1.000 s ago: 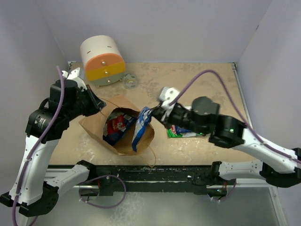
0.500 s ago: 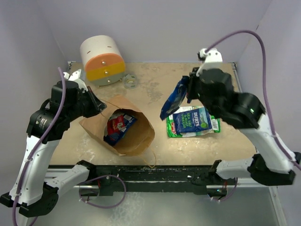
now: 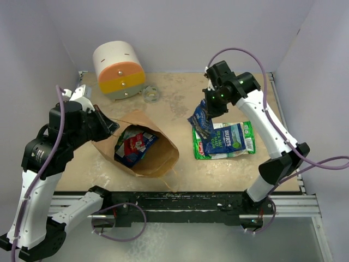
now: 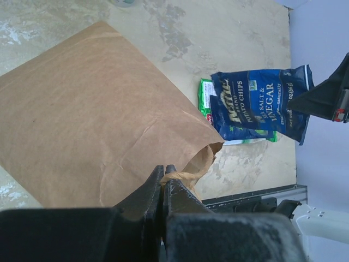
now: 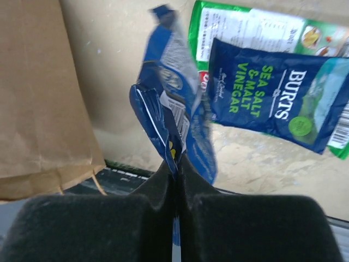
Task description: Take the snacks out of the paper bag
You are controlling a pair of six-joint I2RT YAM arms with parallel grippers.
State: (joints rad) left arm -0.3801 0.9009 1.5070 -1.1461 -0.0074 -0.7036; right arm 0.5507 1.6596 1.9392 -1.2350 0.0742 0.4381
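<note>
Paper bag [image 3: 158,158]: plain brown kraft.
Packet inside the bag [image 3: 132,144]: red with white print.
Potato chips packet [image 3: 199,120]: dark blue, white lettering, yellow mark.
Burts packet [image 3: 229,137]: navy and teal, green and white lettering.
Packet beneath it [image 3: 202,151]: green, white panel.
Cylinder [image 3: 117,68]: white, orange and yellow bands.
Table [image 3: 180,98]: mottled beige.

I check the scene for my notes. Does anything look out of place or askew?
The paper bag lies on its side, mouth crumpled open, snacks inside; the left gripper pinches its rim. The right gripper holds a dark blue packet by one edge, so it hangs crooked near the green packet. Nothing looks spilled.
</note>
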